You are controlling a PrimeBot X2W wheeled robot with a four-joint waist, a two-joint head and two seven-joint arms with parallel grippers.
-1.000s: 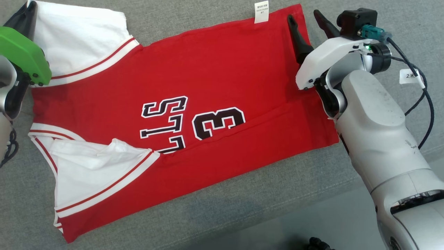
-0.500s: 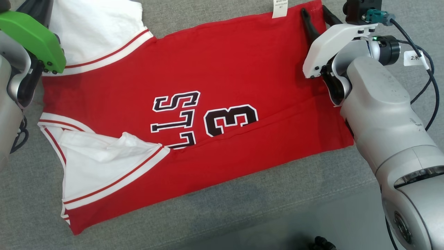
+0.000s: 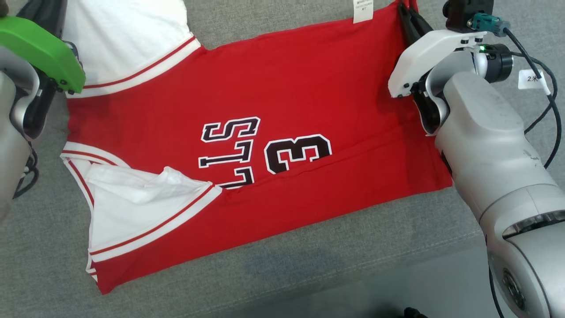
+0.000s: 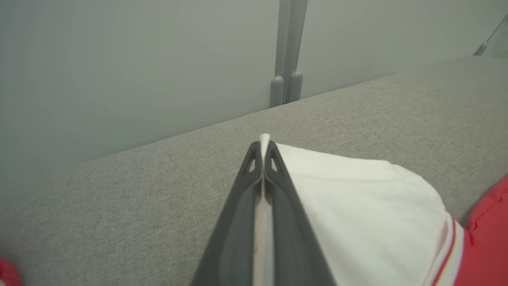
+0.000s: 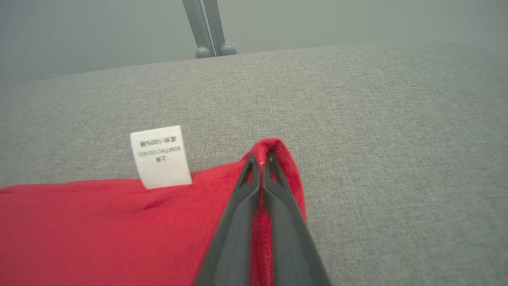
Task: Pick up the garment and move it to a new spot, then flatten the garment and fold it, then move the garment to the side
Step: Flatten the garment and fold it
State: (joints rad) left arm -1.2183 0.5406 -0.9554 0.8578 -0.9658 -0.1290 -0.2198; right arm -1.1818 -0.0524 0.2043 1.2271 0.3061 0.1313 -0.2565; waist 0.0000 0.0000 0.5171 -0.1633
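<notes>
The left pincer (image 4: 262,157) grips the jersey (image 3: 287,84) by its white sleeve (image 4: 357,190), the right pincer (image 5: 262,161) by its red corner (image 5: 279,147).

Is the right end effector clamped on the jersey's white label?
No, the right end effector is shut on a red corner of the jersey; the white label lies apart beside it.

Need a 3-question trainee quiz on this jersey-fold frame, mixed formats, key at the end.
1. True or false: the right gripper has its jaws open above the red jersey.
2. The left gripper has its jaws shut on: A) the jersey's red hem; B) the white sleeve; C) nothing.
3. Fill in: the numeral printed on the jersey is ___.
Key: 1 false, the jaws are shut on the jersey's red corner; 2 B; 3 "3".
</notes>
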